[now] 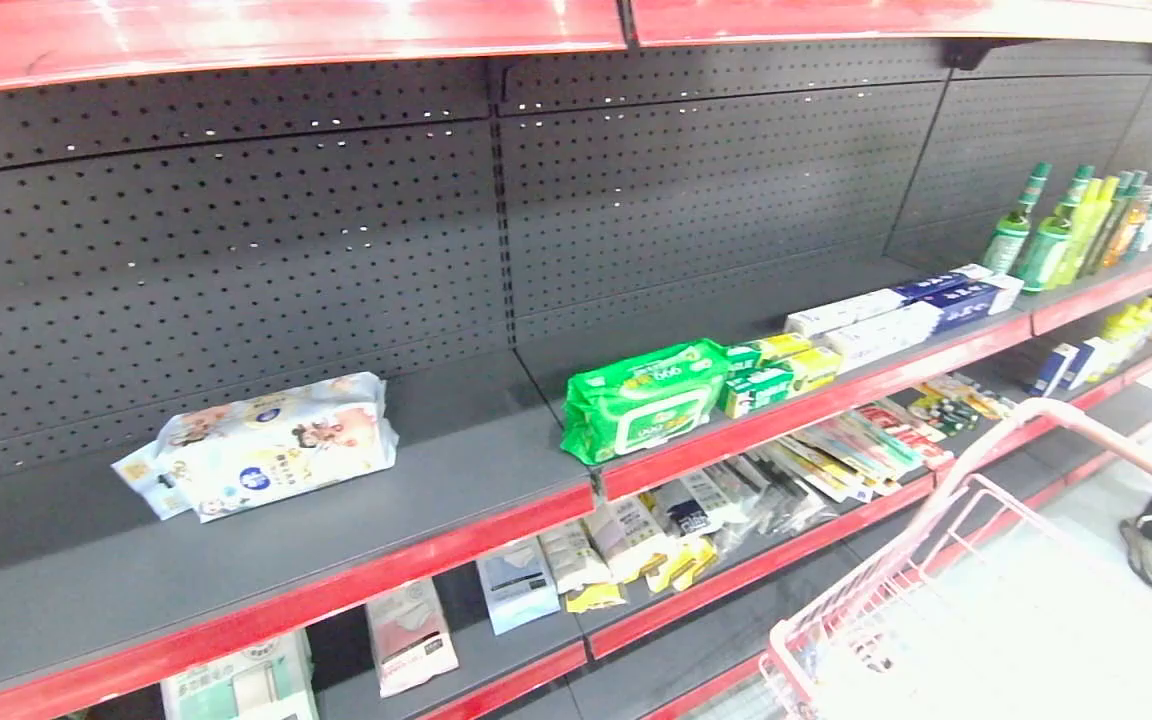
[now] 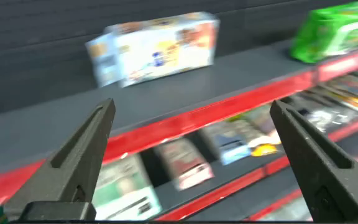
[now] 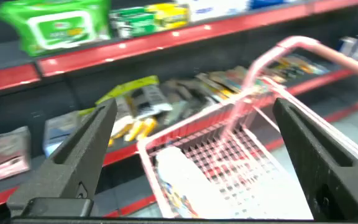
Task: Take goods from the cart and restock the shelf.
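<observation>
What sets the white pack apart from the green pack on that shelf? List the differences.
The white pack is pale with coloured pictures; the green pack is bright green with a white panel. The white pack lies alone, back from the edge; the green pack sits at the front edge beside small boxes. Both are soft packs on one shelf.

Pink cart (image 1: 781,655) beside red-edged shelf (image 1: 456,470)

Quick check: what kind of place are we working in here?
Most likely a shop aisle: long red-edged shelves with pegboard backs, packaged goods like a green wipes pack and bottles, and a pink cart alongside.
</observation>
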Motion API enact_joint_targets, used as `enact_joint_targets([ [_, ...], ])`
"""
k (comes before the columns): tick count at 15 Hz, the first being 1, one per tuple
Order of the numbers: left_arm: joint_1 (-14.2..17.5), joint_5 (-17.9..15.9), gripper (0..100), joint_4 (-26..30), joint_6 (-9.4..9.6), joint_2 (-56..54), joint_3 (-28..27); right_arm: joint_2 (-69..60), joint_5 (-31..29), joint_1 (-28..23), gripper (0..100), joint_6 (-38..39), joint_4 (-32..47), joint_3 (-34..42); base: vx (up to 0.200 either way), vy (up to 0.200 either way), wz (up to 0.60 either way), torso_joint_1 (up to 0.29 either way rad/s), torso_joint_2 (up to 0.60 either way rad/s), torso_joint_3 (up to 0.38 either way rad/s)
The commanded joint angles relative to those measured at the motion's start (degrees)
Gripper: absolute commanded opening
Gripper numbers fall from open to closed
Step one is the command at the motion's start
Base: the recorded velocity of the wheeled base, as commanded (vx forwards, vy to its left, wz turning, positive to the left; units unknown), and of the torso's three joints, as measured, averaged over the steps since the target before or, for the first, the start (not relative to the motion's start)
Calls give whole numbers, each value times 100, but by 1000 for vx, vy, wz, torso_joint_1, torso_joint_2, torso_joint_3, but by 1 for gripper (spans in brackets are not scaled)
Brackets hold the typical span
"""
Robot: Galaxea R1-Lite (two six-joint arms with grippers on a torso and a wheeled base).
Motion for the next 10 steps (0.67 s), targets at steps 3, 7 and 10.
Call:
enact_joint_targets([
  [3,1,-2,100,-1,0,5,1,-1,0,4,100,-2,-1,0,0,0,-600,2,4,2],
  [7,1,-2,100,-1,0,5,1,-1,0,4,100,-2,-1,0,0,0,-600,1,5,-4],
  [10,1,-2,100,-1,0,5,1,-1,0,4,100,7,-1,0,0,0,-200,-1,4,1],
])
